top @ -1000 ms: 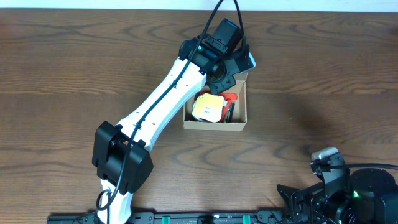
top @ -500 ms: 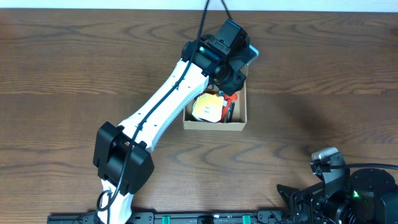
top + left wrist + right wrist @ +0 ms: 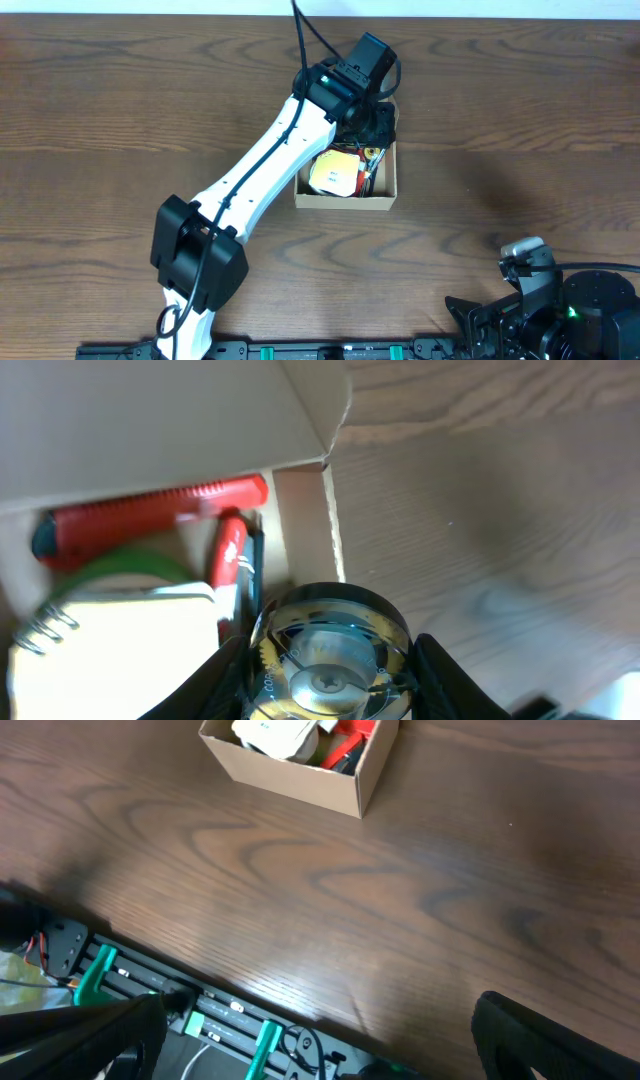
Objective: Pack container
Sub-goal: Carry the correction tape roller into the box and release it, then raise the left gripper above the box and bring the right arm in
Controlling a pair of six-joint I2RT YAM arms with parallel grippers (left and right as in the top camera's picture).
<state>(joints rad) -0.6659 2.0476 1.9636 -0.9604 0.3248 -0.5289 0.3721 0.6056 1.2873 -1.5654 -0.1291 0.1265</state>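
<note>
The container (image 3: 345, 201) is a small tan cardboard box, open, at the middle of the table. A spiral notepad (image 3: 336, 174) and a red pen (image 3: 160, 512) lie in it. Its lid flap (image 3: 150, 420) stands up at the far side. My left gripper (image 3: 377, 124) reaches into the box's far right corner. It is shut on a round clear yo-yo (image 3: 330, 655), which hangs over the box near its right wall (image 3: 300, 520). My right gripper (image 3: 320, 1040) stands open and empty near the table's front edge, far from the box (image 3: 300, 770).
A green ring (image 3: 120, 570) lies under the notepad's edge in the box. The left arm (image 3: 260, 170) crosses the table from the front left. The right arm's base (image 3: 560, 300) sits at the front right corner, above the rail (image 3: 180, 1005).
The left gripper has dropped lower over the box's far right corner with the yo-yo. The yo-yo now shows from overhead. The right arm has not moved.
</note>
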